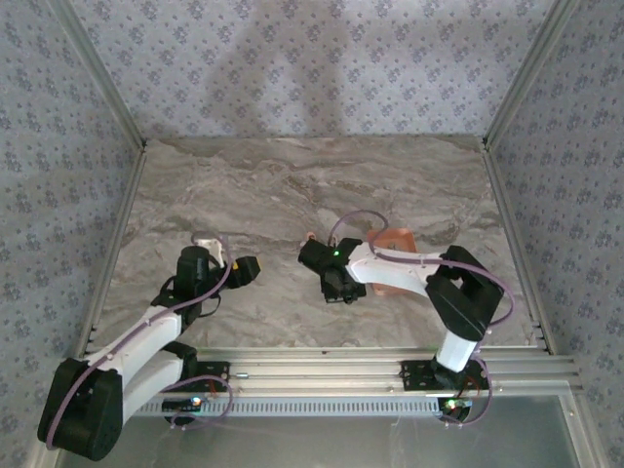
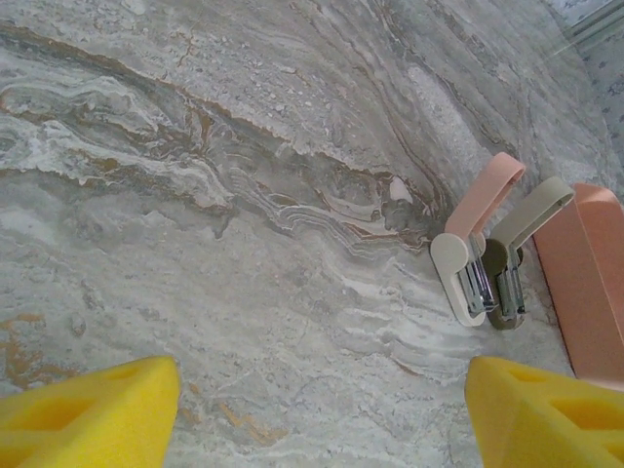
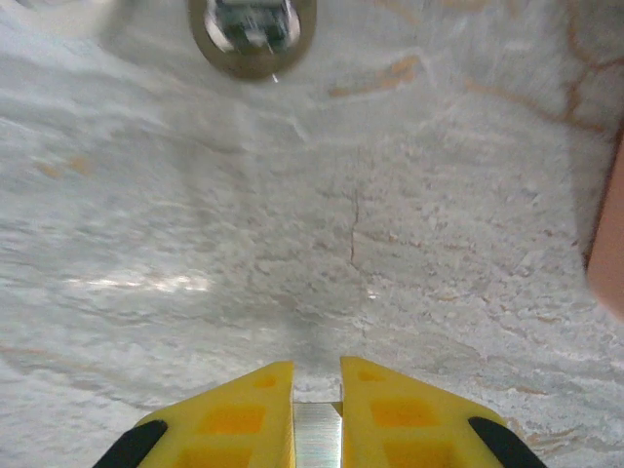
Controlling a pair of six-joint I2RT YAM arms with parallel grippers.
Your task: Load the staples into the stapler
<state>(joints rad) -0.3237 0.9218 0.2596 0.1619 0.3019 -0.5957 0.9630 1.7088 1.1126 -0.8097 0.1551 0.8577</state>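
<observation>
The stapler [image 2: 466, 255], pale pink with a white end and a grey metal channel, lies on the marble table next to the salmon tray. In the top view the stapler [image 1: 310, 236] is a tiny pink speck beyond my right gripper [image 1: 338, 291]. My right gripper [image 3: 317, 375] hangs close over the table, shut on a thin silvery strip of staples [image 3: 317, 434] that sits between its yellow fingers. My left gripper [image 2: 322, 409] is open with bare table between its fingers, and the stapler lies ahead of it to the right. In the top view the left gripper [image 1: 250, 269] is at centre left.
An olive-grey mini stapler [image 2: 517, 255] lies right beside the pink one; its rounded end [image 3: 252, 34] is just ahead of my right gripper. The salmon tray [image 2: 585, 283] lies to their right, under my right arm [image 1: 395, 244]. Patterned walls enclose the table.
</observation>
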